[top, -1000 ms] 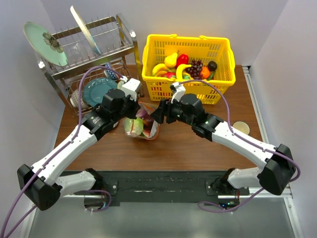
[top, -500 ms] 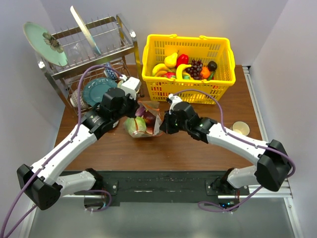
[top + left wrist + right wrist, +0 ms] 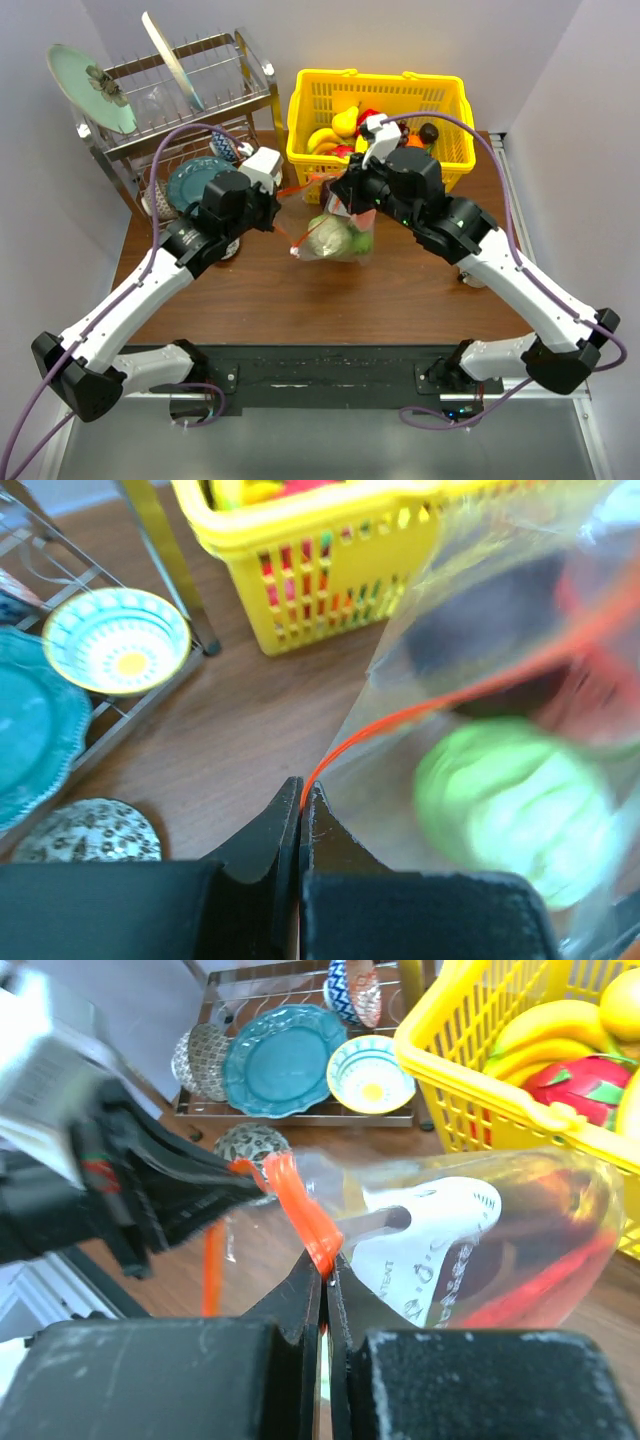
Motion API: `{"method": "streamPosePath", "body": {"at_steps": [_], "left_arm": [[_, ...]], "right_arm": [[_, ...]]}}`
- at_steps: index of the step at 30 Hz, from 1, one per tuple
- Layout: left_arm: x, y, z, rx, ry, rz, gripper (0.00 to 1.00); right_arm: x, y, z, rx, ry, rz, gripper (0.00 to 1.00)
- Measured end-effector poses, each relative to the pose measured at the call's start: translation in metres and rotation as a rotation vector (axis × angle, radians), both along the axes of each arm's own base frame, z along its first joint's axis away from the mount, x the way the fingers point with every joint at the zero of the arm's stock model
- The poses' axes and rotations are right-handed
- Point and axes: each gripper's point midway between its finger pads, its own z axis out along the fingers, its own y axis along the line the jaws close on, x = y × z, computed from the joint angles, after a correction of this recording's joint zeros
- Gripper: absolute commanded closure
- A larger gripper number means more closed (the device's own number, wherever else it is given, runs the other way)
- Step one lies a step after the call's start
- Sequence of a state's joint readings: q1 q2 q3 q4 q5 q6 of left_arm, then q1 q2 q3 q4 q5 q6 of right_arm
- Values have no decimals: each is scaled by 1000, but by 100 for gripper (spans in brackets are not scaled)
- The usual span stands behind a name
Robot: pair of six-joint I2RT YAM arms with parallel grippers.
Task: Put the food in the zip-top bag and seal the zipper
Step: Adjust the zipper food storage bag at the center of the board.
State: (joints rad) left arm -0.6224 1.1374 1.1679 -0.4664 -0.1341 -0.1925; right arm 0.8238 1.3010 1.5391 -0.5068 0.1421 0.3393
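The zip-top bag point(image 3: 352, 240) hangs clear of the table between both grippers, holding the food: a round green piece point(image 3: 328, 238) and dark and red pieces behind it. My left gripper point(image 3: 279, 206) is shut on the zipper point(image 3: 302, 184) at the bag's left end; in the left wrist view its tips point(image 3: 302, 798) pinch the orange zipper point(image 3: 400, 718), with the green piece point(image 3: 515, 810) blurred behind the film. My right gripper point(image 3: 339, 198) is shut on the zipper further right. In the right wrist view its tips point(image 3: 325, 1265) clamp the bunched zipper point(image 3: 305, 1210) next to the bag's white label point(image 3: 430, 1240).
A yellow lattice basket point(image 3: 440, 105) full of plastic fruit stands right behind the bag. A metal dish rack point(image 3: 170, 110) with plates and bowls is at the back left. A teal plate point(image 3: 280, 1060) and small bowl point(image 3: 115, 640) sit low in it. A small cup stands partly hidden behind the right arm.
The right gripper shut on the zipper strip and rose toward the basket. The bag came up off the table and shifted right. The left gripper kept its grip.
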Motion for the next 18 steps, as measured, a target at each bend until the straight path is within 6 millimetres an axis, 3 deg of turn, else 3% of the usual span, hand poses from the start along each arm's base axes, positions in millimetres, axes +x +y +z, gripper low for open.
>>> {"method": "streamPosePath", "body": {"at_steps": [3, 5, 6, 7, 8, 9, 11, 13, 18], "left_arm": [[3, 7, 19, -2, -37, 38, 100], [3, 13, 26, 1, -52, 63, 100], [3, 15, 28, 4, -54, 71, 100], [3, 17, 27, 8, -53, 78, 100], [3, 18, 27, 14, -50, 83, 100], [2, 19, 25, 19, -46, 88, 100], [2, 21, 21, 30, -34, 91, 100], [3, 20, 12, 35, -24, 89, 100], [0, 14, -40, 77, 64, 50, 100]], "right_arm": [[3, 2, -18, -33, 28, -4, 100], [8, 11, -47, -80, 81, 6, 97], [11, 16, -65, -109, 115, 13, 89], [12, 22, -83, -134, 153, 27, 74], [12, 25, -97, -150, 183, 33, 42], [12, 29, -112, -169, 217, 45, 33], [11, 36, -132, -193, 267, 64, 28], [10, 39, -137, -197, 283, 76, 27], [13, 37, -126, -180, 281, 79, 28]]}}
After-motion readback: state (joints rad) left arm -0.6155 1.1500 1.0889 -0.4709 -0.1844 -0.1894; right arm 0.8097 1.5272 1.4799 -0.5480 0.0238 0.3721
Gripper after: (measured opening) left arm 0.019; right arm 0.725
